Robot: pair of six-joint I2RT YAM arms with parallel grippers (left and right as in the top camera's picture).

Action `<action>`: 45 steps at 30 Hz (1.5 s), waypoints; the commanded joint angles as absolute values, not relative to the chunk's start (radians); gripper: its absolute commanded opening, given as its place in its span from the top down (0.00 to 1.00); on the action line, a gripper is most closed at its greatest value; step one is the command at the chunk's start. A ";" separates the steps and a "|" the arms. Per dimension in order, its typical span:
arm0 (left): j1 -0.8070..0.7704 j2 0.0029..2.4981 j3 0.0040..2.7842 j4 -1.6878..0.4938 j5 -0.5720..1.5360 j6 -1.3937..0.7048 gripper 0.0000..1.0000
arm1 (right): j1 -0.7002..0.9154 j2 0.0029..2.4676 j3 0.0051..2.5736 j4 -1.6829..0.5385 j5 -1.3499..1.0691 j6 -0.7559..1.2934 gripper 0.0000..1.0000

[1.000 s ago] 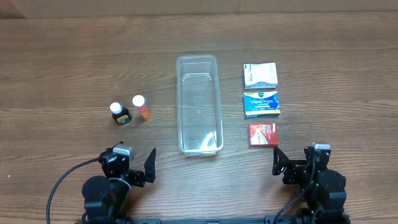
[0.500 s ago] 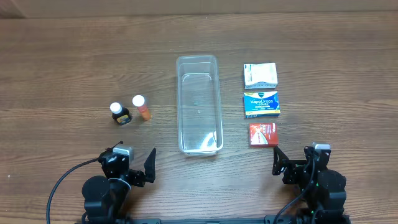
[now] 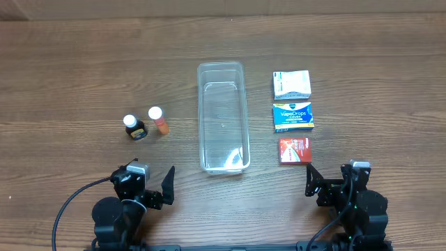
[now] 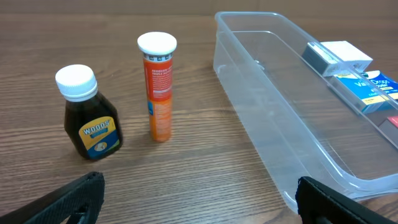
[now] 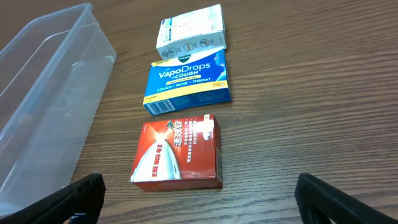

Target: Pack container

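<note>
1. Nothing has moved since the earlier overhead frames: both arms, the tub and the small items lie exactly where they were.
2. The left gripper has its jaws spread fully wide. They grasp nothing and touch nothing; only the two black fingers show at the lower corners of its wrist view, above the brown wooden table.
3. The right gripper is released in the same way, jaws far apart, with no object between them or against them.
4. The long, narrow, clear plastic container stands upright on the table between the two arms and a little beyond them, its long axis running away from the robot. It has rounded corners and a raised rim, and the wood grain shows through its walls and floor.
5. To its left, well apart from it, a dark brown bottle with a white cap and an orange tube with a white cap stand upright just beside each other.
6. To its right, three boxes lie flat in a row parallel to the tub: a white box farthest out, a blue box printed "VapoDrops" in the middle, and a red box nearest the right gripper.
</note>
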State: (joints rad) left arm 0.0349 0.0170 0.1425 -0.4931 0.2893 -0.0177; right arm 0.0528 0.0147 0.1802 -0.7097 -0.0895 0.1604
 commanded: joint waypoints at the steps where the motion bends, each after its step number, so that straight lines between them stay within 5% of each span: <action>1: 0.039 0.007 0.138 -0.489 0.304 -0.003 0.00 | 0.049 0.003 0.162 -0.704 -0.095 0.160 0.00; 27: 0.039 0.007 0.138 -0.489 0.304 -0.003 0.00 | 0.049 0.003 0.162 -0.687 -0.096 0.160 0.00; 39: 0.039 0.007 0.138 -0.489 0.304 -0.003 0.00 | 0.049 0.003 0.162 -0.322 -0.499 0.161 0.00; 45: 0.039 0.007 0.138 -0.489 0.304 -0.003 0.00 | 0.049 0.024 0.206 -0.233 -0.485 0.267 0.00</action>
State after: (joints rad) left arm 0.0349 0.0166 0.1425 -0.4931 0.2893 -0.0177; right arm 0.0528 0.0132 0.1673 -0.2440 -0.4580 0.1905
